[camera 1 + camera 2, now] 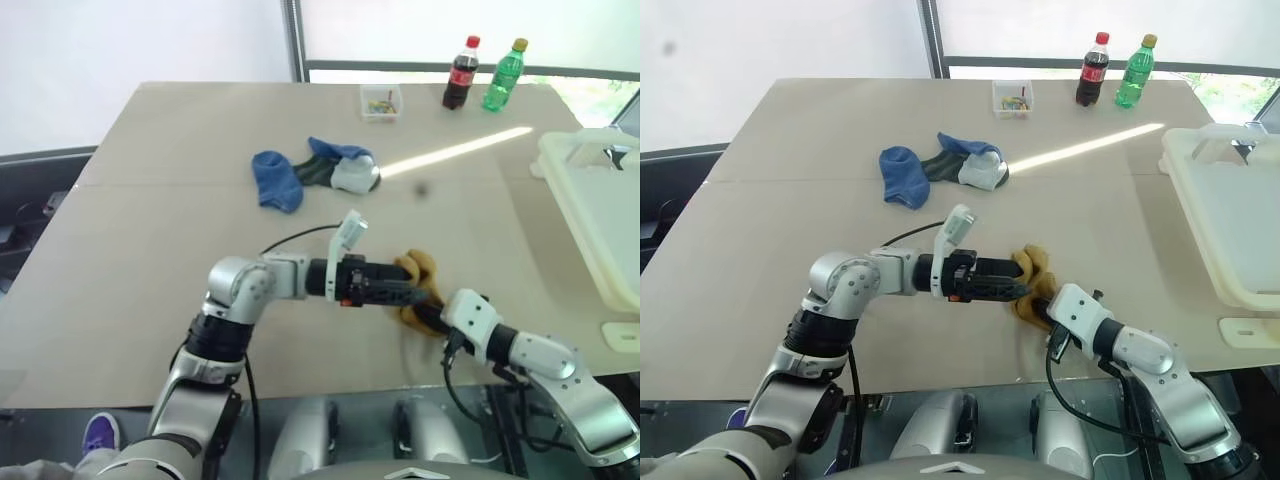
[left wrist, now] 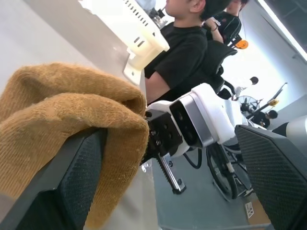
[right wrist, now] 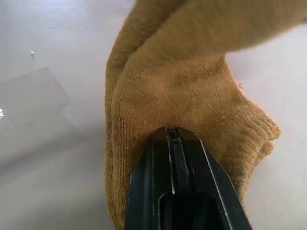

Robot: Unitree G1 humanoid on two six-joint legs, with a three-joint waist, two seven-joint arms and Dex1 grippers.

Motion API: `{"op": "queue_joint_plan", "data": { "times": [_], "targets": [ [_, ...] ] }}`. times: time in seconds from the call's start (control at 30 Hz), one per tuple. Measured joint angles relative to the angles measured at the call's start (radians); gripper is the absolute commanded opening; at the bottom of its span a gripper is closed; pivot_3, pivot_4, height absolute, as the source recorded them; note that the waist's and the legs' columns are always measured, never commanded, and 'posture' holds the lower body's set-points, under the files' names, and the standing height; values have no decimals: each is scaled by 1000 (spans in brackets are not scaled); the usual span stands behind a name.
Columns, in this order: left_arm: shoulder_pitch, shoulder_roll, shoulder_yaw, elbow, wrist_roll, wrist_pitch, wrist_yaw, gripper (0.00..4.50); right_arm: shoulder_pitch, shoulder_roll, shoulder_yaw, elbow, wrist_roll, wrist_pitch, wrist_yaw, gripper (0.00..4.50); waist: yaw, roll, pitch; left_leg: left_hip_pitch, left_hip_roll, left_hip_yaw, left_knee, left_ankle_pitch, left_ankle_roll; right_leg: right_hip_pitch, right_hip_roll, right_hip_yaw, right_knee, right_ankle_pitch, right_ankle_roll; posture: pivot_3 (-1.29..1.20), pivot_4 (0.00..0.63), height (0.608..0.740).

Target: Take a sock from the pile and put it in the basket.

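Mustard-yellow sock [image 1: 1032, 268] is pinched in your clenched right gripper [image 1: 1048, 298] down at the table top while your left gripper [image 1: 1025, 290], fingers spread wide, is straddling it.

Two robot arms of rounded silver-grey metal segments with black joint bands. A thin black cable loops along each forearm. The left gripper [image 1: 425, 292] has black fingers [image 2: 76, 184] with cross-hatched pads; the right gripper [image 3: 178, 139] sits behind a white wrist block.

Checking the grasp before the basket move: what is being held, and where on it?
The right gripper is shut on the mustard sock, pinching a fold near its ribbed cuff; the open left gripper holds nothing.
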State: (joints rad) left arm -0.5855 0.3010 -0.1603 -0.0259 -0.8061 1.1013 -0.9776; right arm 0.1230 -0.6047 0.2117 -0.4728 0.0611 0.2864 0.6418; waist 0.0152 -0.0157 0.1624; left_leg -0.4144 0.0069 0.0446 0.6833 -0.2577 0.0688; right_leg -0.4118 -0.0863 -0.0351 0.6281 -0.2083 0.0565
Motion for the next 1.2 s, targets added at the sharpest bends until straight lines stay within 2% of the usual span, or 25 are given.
{"op": "queue_joint_plan", "data": {
  "times": [0.33, 0.6, 0.97, 1.2],
  "targets": [
    [-2, -78, -1, 89, 22, -81, -7, 4500, 0, -18, 35, -7, -90, -33, -14, 61, 0, 0, 0, 0, 0, 0, 0, 0, 0, 0, 0, 0, 0, 0, 0, 0, 150, 732],
    [-10, -148, 1, 142, 18, -72, -17, 4500, -18, -45, 50, 4, -131, -65, -1, 61, 0, -2, -2, 0, 0, 0, 0, 0, 1, 1, 0, 0, 0, 0, 0, 0, 150, 732],
    [7, -72, -34, 155, 14, 4, -112, 4500, -23, -103, 45, -13, -146, -73, 20, 61, 4, -2, -2, 0, 0, -1, 1, -1, 1, 1, 0, -1, 0, 0, 0, 0, 150, 732],
    [6, -102, -51, 201, 48, -37, -130, 4500, -25, -196, 14, -88, -148, -8, 94, 61, 6, -2, -2, -1, -1, -1, 1, -1, 2, 0, -1, -2, -1, 0, 0, 0, 150, 732]
  ]
}}
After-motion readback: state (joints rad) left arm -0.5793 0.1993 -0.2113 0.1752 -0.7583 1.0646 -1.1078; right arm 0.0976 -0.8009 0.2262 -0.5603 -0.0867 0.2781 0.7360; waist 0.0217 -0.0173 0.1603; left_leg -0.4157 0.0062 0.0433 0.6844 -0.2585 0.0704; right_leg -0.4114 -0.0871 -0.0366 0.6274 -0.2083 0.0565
